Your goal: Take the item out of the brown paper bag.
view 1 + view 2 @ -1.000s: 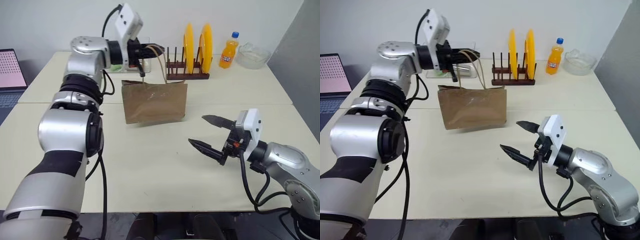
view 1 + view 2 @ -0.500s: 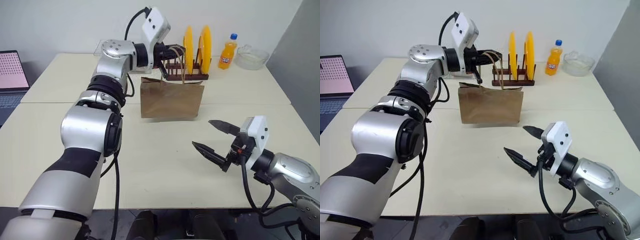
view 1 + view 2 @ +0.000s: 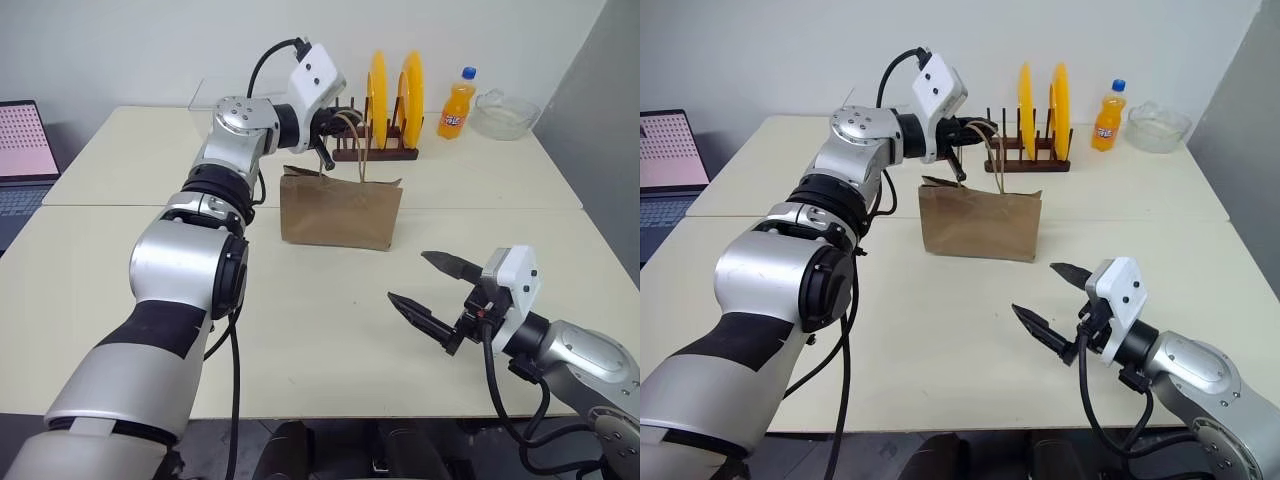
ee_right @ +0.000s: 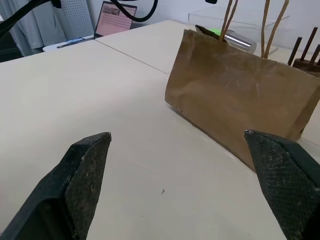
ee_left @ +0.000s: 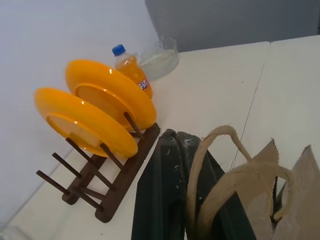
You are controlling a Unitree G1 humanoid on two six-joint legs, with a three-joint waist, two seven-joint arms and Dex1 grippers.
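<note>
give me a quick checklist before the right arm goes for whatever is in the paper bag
1. Left pincer shut on the bag's cord handles: ok.
2. Brown paper bag upright on the table, bottom touching the surface: ok.
3. Bag mouth wide enough to reach in: cannot tell; the top edge looks narrow.
4. Item visible inside the bag: cannot tell; nothing of it shows.
5. Right pincer open and empty, fingers spread wide: ok.
6. Path from the right pincer to the bag free of objects: ok; the plate rack and orange soda bottle stand behind the bag.
</note>
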